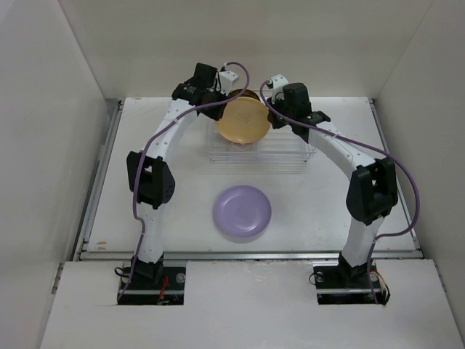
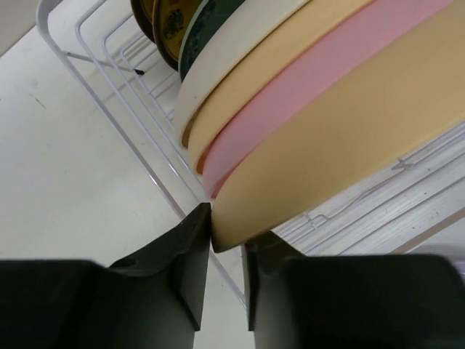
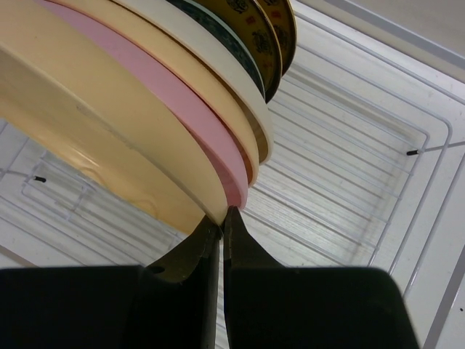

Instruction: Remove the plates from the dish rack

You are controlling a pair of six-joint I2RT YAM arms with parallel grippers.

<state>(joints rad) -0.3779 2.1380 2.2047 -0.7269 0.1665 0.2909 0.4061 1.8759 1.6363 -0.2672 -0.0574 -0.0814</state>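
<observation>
Left gripper [image 2: 227, 246] jaws pinch just the yellow-orange plate [image 2: 349, 145] rim, right gripper [image 3: 221, 222] jaws closed on the same plate's rim — thin grip could slip, plate drops into dish rack [image 1: 290, 156].

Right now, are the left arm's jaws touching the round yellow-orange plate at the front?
Touching. The left wrist view shows the round yellow-orange plate with its rim wedged between the left jaws, no gap visible.
</observation>
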